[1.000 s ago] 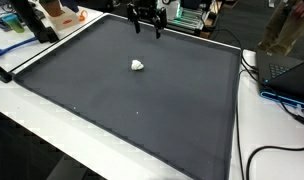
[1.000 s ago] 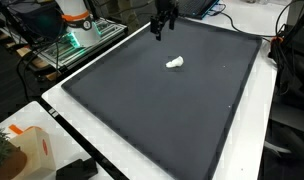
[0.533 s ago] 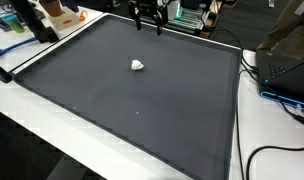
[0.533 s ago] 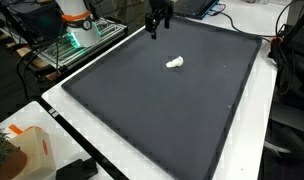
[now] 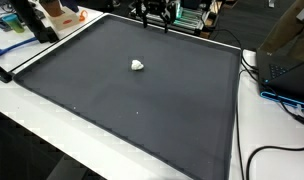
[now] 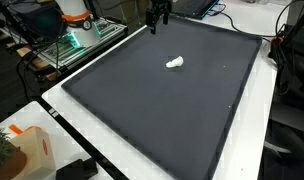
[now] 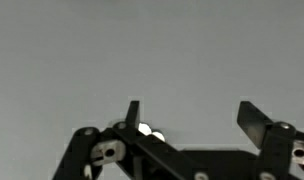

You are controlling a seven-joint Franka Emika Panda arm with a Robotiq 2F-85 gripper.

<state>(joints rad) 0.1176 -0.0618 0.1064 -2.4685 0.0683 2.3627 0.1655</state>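
Black mat (image 5: 142, 110) covered the table (image 5: 272, 122); your gripper (image 5: 152, 24) hung at its far edge, jaws wide and empty, the lump (image 5: 138, 66) well apart on the mat.

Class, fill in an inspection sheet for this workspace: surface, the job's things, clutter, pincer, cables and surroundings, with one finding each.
Surface: dark mat lying flat on a white table.
Job's things: small white crumpled lump on the mat.
Clutter: only tiny white specks seen on the mat besides the lump.
Pincer: pincer above the mat's far edge, apart from the lump; jaws open and empty in the wrist view.
Cables: black cables on the table beside the mat.
Surroundings: green-lit equipment and an orange-and-white container off the mat.
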